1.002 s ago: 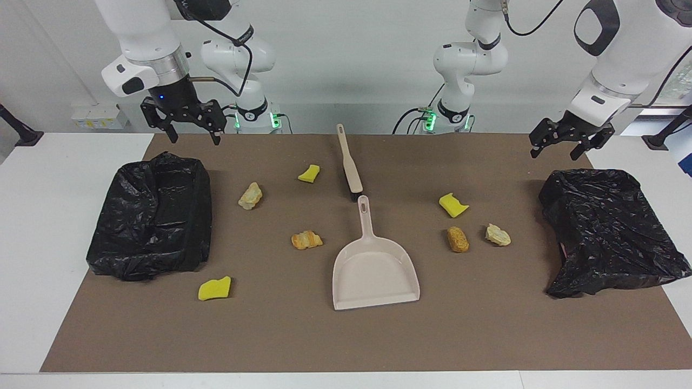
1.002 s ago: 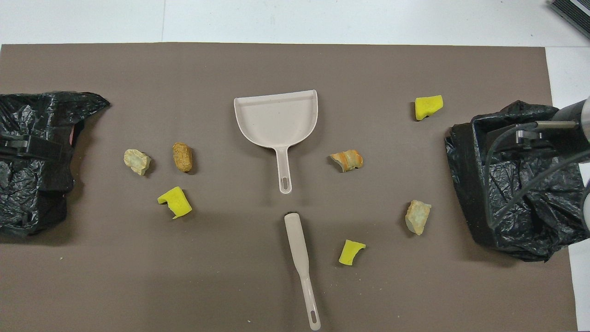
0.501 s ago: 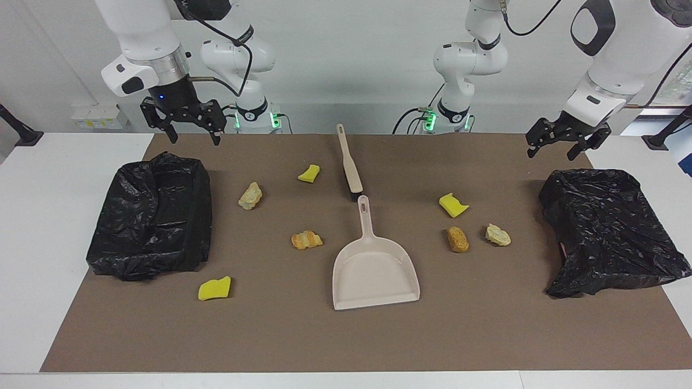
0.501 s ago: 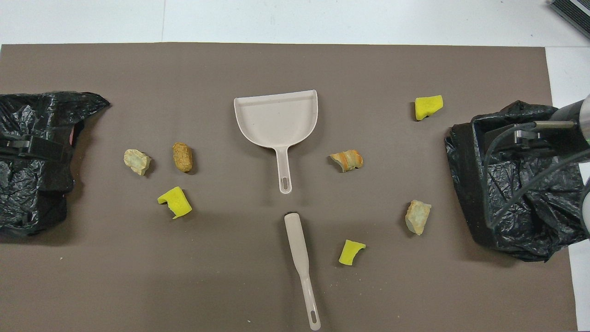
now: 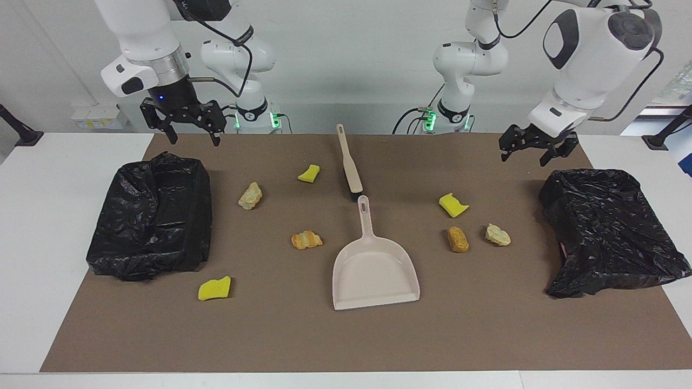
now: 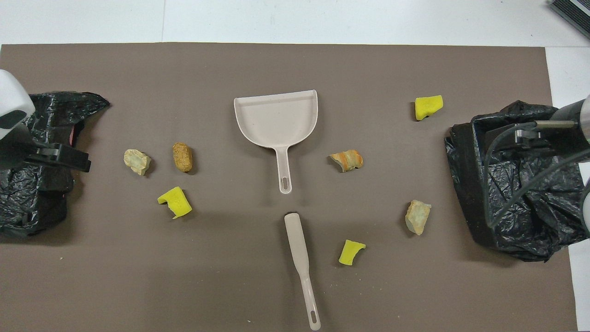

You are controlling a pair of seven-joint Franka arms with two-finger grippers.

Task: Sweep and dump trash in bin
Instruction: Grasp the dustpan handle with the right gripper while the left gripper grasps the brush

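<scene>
in the facing view, taken from one edge across to the other, the right gripper is seen first, raised over the mat edge at the robots' end, just above the black-bagged bin at the right arm's end of the tabletop; its fingers are spread apart and nothing is held. a yellow sponge scrap is found on the brown mat beside that bin's corner farthest from the robots. a pale bread lump lies closer to the robots, and an orange bread lump is placed between it and the dustpan. a small yellow scrap rests just beside the brush, whose handle points toward the robots. the beige dustpan is laid flat at the middle of the mat, handle toward the robots, its handle tip close to the brush head; whether they touch cannot be told. toward the left arm's end, a yellow sponge piece, a brown bread lump and a pale lump are grouped near one another. the left gripper is held in the air over the mat near the second black-bagged bin, fingers apart and empty. all seven bits of trash are lying on the mat, none in the dustpan or in either bin.
</scene>
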